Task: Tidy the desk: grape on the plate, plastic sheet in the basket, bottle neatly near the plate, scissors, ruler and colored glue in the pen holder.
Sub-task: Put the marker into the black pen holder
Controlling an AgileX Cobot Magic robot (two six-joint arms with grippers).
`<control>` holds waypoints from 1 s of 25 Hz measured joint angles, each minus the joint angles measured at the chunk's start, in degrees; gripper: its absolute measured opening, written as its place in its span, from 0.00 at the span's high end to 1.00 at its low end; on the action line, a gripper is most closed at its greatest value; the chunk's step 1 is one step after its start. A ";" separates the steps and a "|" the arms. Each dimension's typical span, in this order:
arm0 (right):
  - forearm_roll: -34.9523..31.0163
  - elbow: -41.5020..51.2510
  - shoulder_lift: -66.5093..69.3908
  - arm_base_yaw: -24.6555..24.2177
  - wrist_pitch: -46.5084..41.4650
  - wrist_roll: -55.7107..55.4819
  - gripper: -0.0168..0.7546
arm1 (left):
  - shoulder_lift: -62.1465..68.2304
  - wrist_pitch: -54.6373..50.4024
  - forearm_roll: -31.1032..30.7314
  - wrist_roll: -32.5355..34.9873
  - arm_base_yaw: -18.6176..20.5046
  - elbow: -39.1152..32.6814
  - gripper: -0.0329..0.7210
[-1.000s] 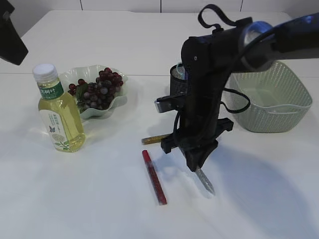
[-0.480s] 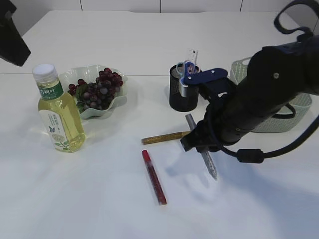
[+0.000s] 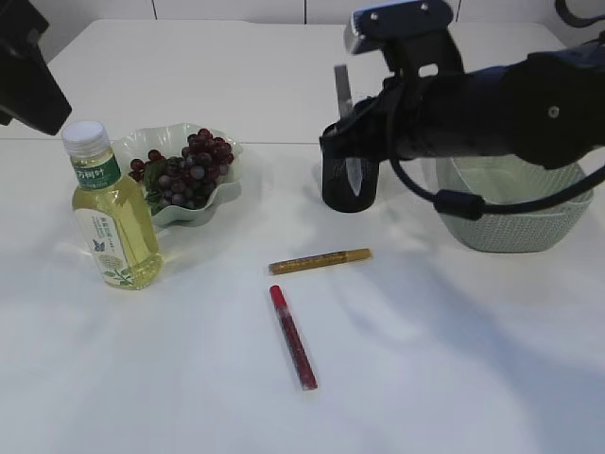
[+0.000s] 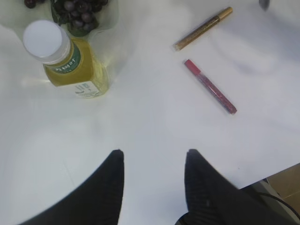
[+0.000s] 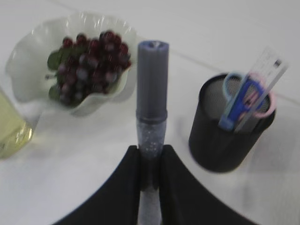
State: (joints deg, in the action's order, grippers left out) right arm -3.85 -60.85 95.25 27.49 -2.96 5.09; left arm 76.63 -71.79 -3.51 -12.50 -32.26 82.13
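Exterior view: the right gripper [image 3: 352, 142] carries the silver glitter glue pen [image 3: 344, 99] upright over the black mesh pen holder [image 3: 347, 182] at the far centre; released off-centre, it could strike the rim and drop outside.

Left wrist view: the left gripper [image 4: 154, 164] hangs open, empty.

Right wrist view: fingers [image 5: 123, 185] pinch the pen low, so it may tilt against the blue-handled scissors [image 5: 240, 98]

Looks like a staged desk in a robot lab rather than anyone's real office. Plain white tabletop [image 3: 492, 378] with white panelled wall behind its far edge. Mesh pen holder [image 3: 346, 180] holding scissors [image 5: 243, 96] and a ruler [image 5: 262, 82], glitter glue pens [image 3: 319, 260] lying loose mid-tabletop, green basket [image 3: 515, 203] toward the right edge. Two black robot arms [image 3: 492, 99] reaching in over it.
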 joint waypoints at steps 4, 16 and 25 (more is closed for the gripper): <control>0.00 -2.13 0.11 -3.84 8.35 0.10 0.83 | 0.12 0.00 0.04 0.00 0.00 0.00 0.55; -0.82 -17.96 14.38 -8.70 15.37 0.10 0.84 | 0.12 0.00 0.14 0.00 0.00 0.00 0.56; -0.82 -20.79 21.42 -8.70 15.27 0.10 0.84 | 0.12 0.00 0.14 0.00 0.00 0.00 0.57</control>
State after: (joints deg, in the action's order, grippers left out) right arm -4.67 -81.64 116.67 18.79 12.30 5.18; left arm 76.75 -71.79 -3.37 -12.50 -32.26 82.13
